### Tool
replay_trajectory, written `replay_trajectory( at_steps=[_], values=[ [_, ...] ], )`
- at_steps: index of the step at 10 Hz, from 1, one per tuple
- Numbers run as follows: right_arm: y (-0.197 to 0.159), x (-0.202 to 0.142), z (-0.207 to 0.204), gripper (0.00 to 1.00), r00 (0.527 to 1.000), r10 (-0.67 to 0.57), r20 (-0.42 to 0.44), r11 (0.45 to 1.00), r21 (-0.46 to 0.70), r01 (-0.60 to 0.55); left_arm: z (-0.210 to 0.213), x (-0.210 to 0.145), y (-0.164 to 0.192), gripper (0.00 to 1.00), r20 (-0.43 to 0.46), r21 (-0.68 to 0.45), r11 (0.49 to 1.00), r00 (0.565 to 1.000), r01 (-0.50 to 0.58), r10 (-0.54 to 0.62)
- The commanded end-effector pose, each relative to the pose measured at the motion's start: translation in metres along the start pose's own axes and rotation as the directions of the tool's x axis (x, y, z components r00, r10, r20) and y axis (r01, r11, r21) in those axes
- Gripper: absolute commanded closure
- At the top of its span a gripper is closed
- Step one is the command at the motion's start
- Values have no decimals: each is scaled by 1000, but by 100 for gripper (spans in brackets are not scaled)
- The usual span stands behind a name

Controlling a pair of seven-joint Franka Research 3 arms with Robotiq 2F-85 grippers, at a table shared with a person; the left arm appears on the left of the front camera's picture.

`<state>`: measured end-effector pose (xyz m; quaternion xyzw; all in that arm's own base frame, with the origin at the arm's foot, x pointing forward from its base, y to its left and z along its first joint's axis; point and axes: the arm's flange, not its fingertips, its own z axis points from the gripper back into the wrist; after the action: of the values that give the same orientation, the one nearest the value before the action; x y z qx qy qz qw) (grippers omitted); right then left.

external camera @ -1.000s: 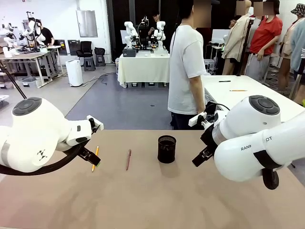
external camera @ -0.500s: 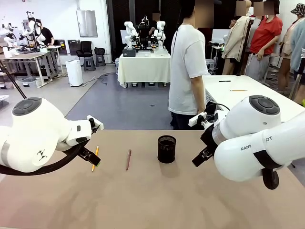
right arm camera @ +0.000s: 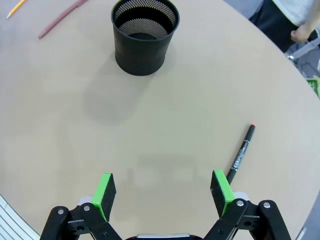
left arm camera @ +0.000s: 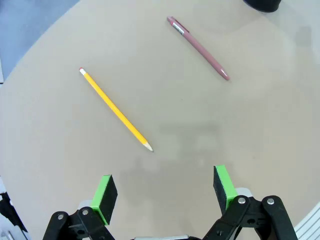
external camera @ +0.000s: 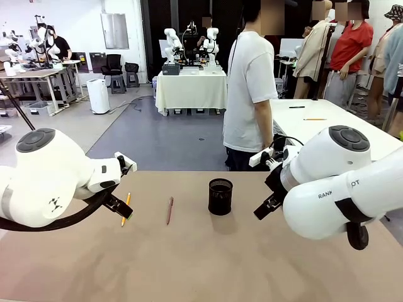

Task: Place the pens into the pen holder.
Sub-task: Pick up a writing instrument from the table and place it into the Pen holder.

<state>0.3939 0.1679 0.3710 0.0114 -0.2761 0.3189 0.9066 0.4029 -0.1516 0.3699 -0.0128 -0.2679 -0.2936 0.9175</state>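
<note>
Yellow pencil [left arm camera: 116, 110] just ahead of my left pincer [left arm camera: 163, 189] — jaws spread wide, holding nothing.

It lies flat on the tabletop [external camera: 189, 264], long axis slanting across the gap between my fingers, sharpened tip nearest me. The reddish pen [left arm camera: 198, 47] lies farther on, toward the pen holder [external camera: 220, 196]. My left arm is the nearer one — the right pincer [right arm camera: 162, 192] hangs equally wide and empty on the holder's other side. Since a second ago nothing on the tabletop has moved; only the person behind has shifted slightly.

Pen holder [left arm camera: 262, 4] cropped at top edge, yellow pencil [external camera: 128, 197] partly behind my left gripper [external camera: 119, 209], end of black pen [right arm camera: 243, 149] behind my right pad [right arm camera: 221, 186]
</note>
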Motion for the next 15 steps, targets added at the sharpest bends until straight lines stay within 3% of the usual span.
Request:
replay_trajectory(
  at_steps=[1,9,11,14,15],
  values=[
    [0,0,0,0,1000,-1,0,1000,0,1,0,0,0,0,0,0,1000,1000,0,0],
    [0,0,0,0,1000,0,0,1000,0,0,4,-1,-2,0,14,-31,1000,1000,2,-2],
    [-3,3,3,0,999,-28,25,992,124,25,14,-10,-8,0,108,-48,991,987,127,-122],
    [-13,14,22,0,998,-35,44,977,214,25,37,-29,-11,0,169,-107,966,961,237,-217],
    [-16,21,35,0,997,-37,66,964,264,18,46,-39,-13,0,228,-147,948,942,282,-244]
  ],
)
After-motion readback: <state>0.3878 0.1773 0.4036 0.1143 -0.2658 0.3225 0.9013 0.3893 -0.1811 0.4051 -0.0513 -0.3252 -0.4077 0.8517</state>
